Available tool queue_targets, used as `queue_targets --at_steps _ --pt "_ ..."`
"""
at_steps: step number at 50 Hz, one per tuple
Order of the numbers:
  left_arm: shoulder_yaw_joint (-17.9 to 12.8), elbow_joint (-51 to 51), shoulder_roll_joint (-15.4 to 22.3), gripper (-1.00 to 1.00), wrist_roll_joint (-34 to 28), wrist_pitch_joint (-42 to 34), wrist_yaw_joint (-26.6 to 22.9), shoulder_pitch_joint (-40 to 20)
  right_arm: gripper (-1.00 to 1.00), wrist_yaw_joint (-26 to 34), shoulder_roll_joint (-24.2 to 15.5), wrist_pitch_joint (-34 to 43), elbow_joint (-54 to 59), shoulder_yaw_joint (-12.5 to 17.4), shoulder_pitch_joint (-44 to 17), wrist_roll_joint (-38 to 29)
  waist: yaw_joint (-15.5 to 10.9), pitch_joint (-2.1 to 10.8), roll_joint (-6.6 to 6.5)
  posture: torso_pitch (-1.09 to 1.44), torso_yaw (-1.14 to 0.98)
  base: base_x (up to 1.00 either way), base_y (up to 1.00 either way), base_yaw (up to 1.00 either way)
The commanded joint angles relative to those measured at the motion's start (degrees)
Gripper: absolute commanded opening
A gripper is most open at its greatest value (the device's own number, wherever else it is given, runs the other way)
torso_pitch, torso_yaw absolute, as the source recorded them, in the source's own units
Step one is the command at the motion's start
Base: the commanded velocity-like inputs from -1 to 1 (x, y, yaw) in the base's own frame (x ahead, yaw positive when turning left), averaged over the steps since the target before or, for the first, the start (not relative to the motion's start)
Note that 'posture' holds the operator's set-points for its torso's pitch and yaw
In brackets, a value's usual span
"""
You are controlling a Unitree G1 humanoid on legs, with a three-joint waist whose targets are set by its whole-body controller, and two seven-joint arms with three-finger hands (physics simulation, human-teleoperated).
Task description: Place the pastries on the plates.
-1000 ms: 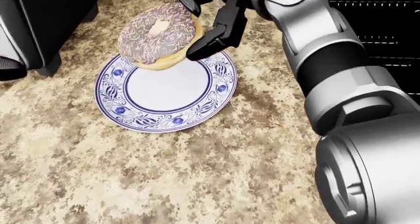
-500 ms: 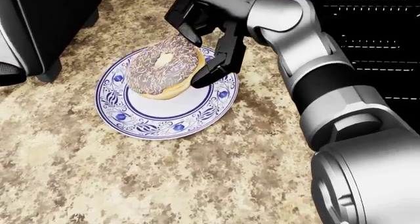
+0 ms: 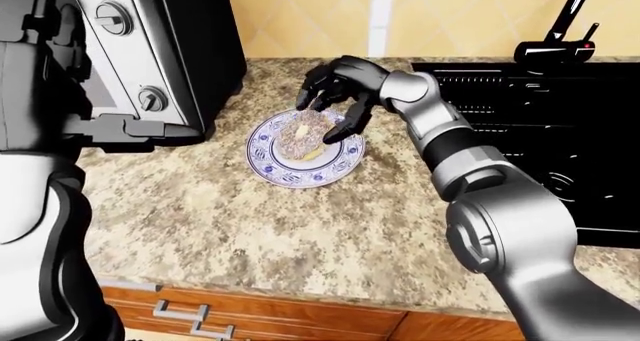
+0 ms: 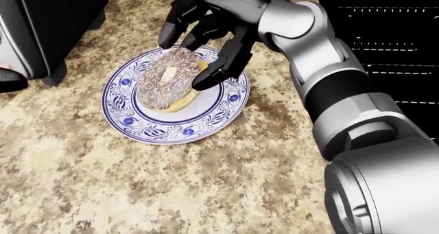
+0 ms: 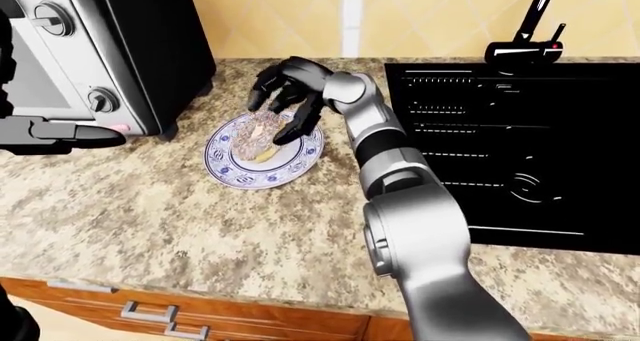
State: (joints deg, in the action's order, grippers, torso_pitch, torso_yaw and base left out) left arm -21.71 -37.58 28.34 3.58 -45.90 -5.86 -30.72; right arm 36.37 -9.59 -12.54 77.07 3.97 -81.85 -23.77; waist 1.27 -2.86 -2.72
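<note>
Down came the donut [image 4: 169,79] since a second before, from above the rim onto the plate [image 4: 130,122], leaning tilted there. My right robot hand [image 4: 200,43] had spread open, one fingertip [image 4: 206,80] touching it. No other pastries or plates showed.
</note>
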Motion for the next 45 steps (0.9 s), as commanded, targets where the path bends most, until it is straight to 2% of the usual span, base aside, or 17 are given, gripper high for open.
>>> queue_targets --at_steps 1,3,10,25,36,45 --pt "-0.8 -1.1 0.9 1.00 -0.3 1.4 0.3 -1.3 0.58 -0.3 -0.5 -1.0 -2.3 0.5 -2.4 0.8 0.0 1.60 -0.27 0.00 0.00 0.00 0.00 0.00" --pt "-0.9 -1.2 0.9 1.00 -0.2 1.3 0.3 -1.3 0.73 -0.5 -0.7 -0.9 -2.3 0.5 -2.5 0.6 0.0 1.60 -0.27 0.00 0.00 0.00 0.00 0.00" --pt "-1.1 -1.5 1.0 1.00 -0.2 1.4 0.1 -1.0 1.00 -0.3 -0.7 -0.8 -2.4 0.4 -2.2 0.4 0.0 1.61 -0.29 0.00 0.00 0.00 0.00 0.00" --pt "-0.8 -0.7 1.5 1.00 0.2 1.3 0.3 -2.1 1.00 -3.0 -2.4 1.7 -2.8 1.5 -5.6 1.7 -0.1 1.56 -0.28 0.00 0.00 0.00 0.00 0.00" --pt "-1.2 -0.6 1.4 1.00 0.2 1.9 0.5 -1.4 1.00 -12.4 -4.9 13.0 -6.1 3.6 -9.3 7.7 -0.4 1.53 0.00 0.00 0.00 0.00 0.00 0.00" --pt "-1.4 -0.1 1.3 1.00 0.2 2.5 0.6 -1.2 1.00 -12.3 -8.2 20.6 -20.2 1.8 -6.4 12.1 -0.6 1.21 0.39 0.00 0.00 0.00 0.00 0.00"
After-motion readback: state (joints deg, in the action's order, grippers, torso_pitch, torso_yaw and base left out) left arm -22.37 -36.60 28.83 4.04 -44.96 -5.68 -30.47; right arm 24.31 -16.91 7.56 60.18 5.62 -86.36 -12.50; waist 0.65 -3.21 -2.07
